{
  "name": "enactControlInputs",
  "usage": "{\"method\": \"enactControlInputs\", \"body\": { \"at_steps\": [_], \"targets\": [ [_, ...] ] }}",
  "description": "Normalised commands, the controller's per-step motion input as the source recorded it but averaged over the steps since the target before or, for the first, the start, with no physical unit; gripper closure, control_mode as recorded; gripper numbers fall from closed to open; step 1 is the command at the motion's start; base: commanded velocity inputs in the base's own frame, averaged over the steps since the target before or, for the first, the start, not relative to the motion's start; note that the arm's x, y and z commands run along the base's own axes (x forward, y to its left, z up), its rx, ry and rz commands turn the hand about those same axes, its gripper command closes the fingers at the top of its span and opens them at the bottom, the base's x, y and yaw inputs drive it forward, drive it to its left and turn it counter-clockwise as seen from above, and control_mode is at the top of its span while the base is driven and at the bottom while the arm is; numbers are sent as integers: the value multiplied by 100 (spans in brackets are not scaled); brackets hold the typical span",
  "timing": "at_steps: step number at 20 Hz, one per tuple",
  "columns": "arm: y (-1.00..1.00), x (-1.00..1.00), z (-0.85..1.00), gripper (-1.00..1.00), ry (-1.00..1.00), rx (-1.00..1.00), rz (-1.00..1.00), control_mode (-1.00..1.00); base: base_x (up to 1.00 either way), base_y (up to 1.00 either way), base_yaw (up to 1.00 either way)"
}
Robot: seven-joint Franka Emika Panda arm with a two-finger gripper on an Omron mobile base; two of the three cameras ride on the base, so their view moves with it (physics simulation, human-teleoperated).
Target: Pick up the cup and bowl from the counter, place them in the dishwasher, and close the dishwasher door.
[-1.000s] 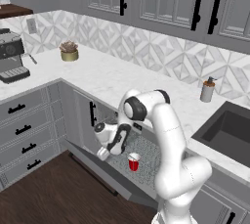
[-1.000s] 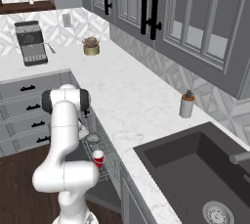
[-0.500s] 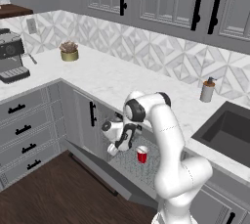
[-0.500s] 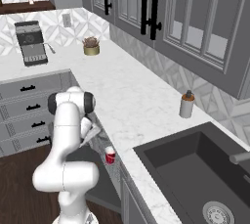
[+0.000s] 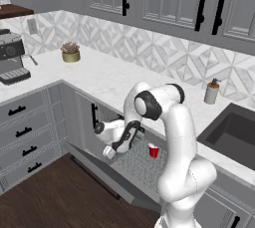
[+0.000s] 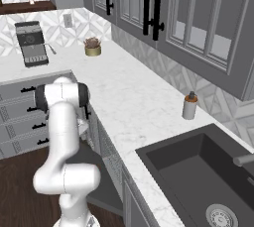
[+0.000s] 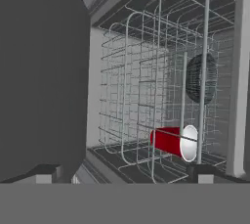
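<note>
Stretching along the patterned tile backsplash, the white marble counter (image 5: 107, 75) carries an espresso machine (image 5: 11, 62), a potted plant (image 5: 70, 52) and a grey soap dispenser (image 5: 212, 91), with a dark sink (image 6: 198, 171) set in at its far end. Below it the dishwasher door (image 5: 107, 179) hangs open over dark wood floor. The gripper (image 5: 110, 151) sits released, jaws wide, beside the wire rack (image 7: 146, 96), where the red cup (image 7: 174, 142) and the grey bowl (image 7: 200, 78) both rest.
</note>
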Motion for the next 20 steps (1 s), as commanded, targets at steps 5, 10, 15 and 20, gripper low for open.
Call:
{"method": "enactControlInputs", "body": {
  "at_steps": [5,10,15,20],
  "targets": [
    [100,-100,72,-100,0,-9,-2,-100,0,0,0],
    [100,-100,6,-100,-6,-42,-1,-100,0,0,0],
    [100,-100,-46,-100,-2,-55,-1,-100,0,0,0],
    [27,-61,-98,-100,0,-54,-12,-100,0,0,0]
  ]
}}
